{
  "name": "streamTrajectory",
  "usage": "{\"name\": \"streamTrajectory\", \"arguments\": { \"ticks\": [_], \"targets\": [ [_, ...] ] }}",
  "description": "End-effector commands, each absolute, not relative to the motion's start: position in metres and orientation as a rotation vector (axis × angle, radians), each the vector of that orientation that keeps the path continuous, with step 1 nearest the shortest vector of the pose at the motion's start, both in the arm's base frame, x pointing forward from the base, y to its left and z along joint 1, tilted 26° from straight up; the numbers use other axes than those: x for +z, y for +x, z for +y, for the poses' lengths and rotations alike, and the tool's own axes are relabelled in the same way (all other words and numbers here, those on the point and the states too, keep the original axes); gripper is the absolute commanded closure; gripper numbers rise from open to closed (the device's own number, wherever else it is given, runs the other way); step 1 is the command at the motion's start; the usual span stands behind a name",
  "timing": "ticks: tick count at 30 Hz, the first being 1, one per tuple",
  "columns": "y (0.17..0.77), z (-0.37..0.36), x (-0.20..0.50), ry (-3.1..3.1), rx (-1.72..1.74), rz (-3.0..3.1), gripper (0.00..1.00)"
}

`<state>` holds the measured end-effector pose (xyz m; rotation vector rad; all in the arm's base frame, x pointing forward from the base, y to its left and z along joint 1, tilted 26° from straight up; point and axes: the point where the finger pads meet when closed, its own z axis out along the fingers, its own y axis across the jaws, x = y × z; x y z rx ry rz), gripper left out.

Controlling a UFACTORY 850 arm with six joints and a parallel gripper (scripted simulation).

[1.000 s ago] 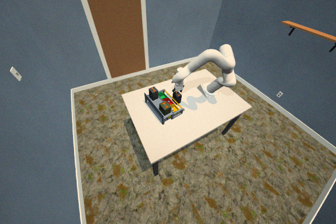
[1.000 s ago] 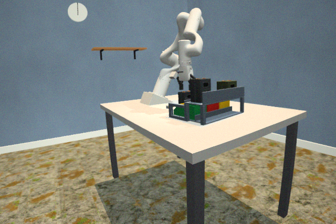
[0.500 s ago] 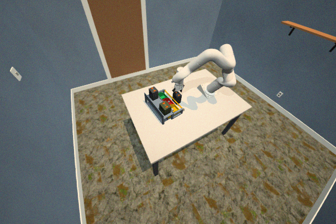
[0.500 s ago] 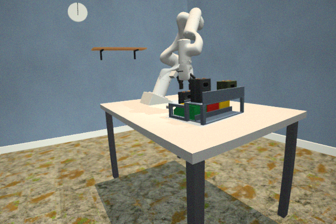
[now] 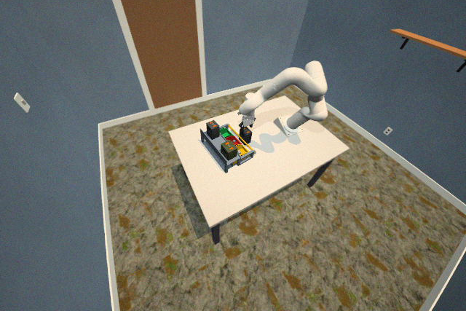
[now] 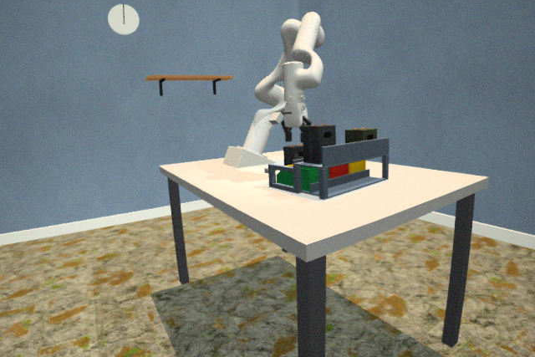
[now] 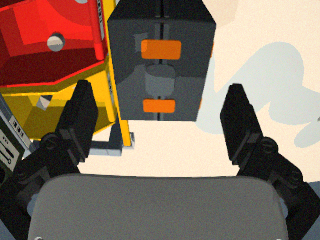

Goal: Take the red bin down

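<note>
The red open bin (image 5: pixel 231 139) (image 6: pixel 338 170) (image 7: pixel 30 25) sits on the grey shelf (image 6: pixel 359 150) (image 7: pixel 107 146) between the green bin (image 5: pixel 225 132) (image 6: pixel 298 178) and the yellow bin (image 5: pixel 242 149) (image 6: pixel 357 165) (image 7: pixel 45 120). A round grey part (image 7: pixel 56 42) lies in the red bin. My gripper (image 5: pixel 246 126) (image 6: pixel 295 137) (image 7: pixel 159 96) is wide open and empty, a little above a black case (image 5: pixel 246 135) (image 6: pixel 292 154) (image 7: pixel 160 65). The case stands on the table at the shelf's open side, beside the red bin.
A yellow rail (image 7: pixel 123 131) runs along the shelf's open side, between the bins and the case. A tall black case (image 5: pixel 212 130) (image 6: pixel 318 141) and an olive case (image 5: pixel 228 150) (image 6: pixel 360 135) stand on top of the shelf. The table (image 5: pixel 263 175) (image 6: pixel 242 189) carries the shelf.
</note>
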<state>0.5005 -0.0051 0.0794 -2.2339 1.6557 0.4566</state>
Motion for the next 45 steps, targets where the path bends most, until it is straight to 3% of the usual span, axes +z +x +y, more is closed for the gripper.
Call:
{"name": "streamTrajectory", "arguments": {
  "ticks": [1, 35, 45],
  "targets": [
    [0.501, -0.005, 0.08, -2.234, 0.454, 1.656, 0.0],
    [0.501, -0.006, 0.081, -2.234, 0.454, 1.656, 0.0],
    [0.5, 0.007, 0.054, -2.234, 0.454, 1.656, 0.0]
  ]
}}
